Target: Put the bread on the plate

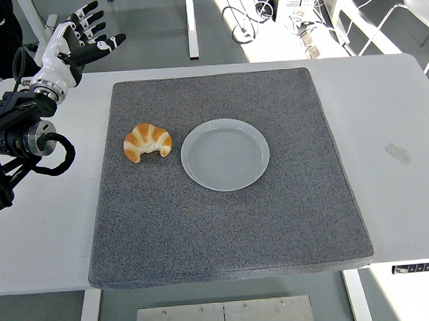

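Head view, the only one you have. The croissant point(148, 141) lies on the grey mat point(225, 232), towards its left side, curved ends pointing down at the near edge. The pale plate point(226, 154) sits just to its right, close but not touching, and holds nothing. Nothing has been picked up.

Your left hand point(70, 42) is up at the far left corner of the white table point(392, 122), off the mat and well apart from the bread. Its fingers point(99, 43) are spread wide and hold nothing; they point to the right. The forearm comes in low from the left edge. The right arm does not show. A dark sleeve of someone standing by shows at the top left corner, clear of the work.

Judgement on step: you are at the approach, before any grasp. The placing itself is not begun.

What the next move calls for: bring the open hand down and in over the croissant, keeping it spread until it straddles the roll's arched middle, then close gently, as the pastry likely crushes or flakes under a hard squeeze. After that the carry is a short one to the right onto the plate's centre.
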Motion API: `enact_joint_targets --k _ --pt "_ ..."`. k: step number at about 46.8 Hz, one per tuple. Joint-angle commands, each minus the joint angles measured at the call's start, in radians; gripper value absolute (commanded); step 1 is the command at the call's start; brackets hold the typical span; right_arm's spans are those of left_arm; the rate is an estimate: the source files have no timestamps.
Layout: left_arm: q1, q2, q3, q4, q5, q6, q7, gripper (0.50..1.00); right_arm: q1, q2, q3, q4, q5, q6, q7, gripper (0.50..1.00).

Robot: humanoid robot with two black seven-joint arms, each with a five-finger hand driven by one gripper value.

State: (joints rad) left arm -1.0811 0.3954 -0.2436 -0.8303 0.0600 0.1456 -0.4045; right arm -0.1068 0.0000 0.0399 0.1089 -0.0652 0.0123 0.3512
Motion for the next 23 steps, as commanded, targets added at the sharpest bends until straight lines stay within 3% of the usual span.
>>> enact_joint_targets --k 1,8,15,23 --pt "-0.022 0.036 0.047 -0.064 0.001 0.028 0.004 0.863 0.001 0.000 0.000 0.000 -0.001 0.000 0.000 1.000" --pt "-0.053 0.076 0.133 -0.159 0.092 0.094 0.004 0.863 -0.001 0.000 0.000 0.000 0.001 0.000 0.000 1.000" --pt "-0.066 0.077 0.207 -0.178 0.165 0.161 0.006 0.864 0.001 0.000 0.000 0.000 -0.001 0.000 0.000 1.000" --pt "-0.111 0.077 0.308 -0.190 0.167 0.178 0.009 0.864 0.001 0.000 0.000 0.000 0.001 0.000 0.002 1.000"
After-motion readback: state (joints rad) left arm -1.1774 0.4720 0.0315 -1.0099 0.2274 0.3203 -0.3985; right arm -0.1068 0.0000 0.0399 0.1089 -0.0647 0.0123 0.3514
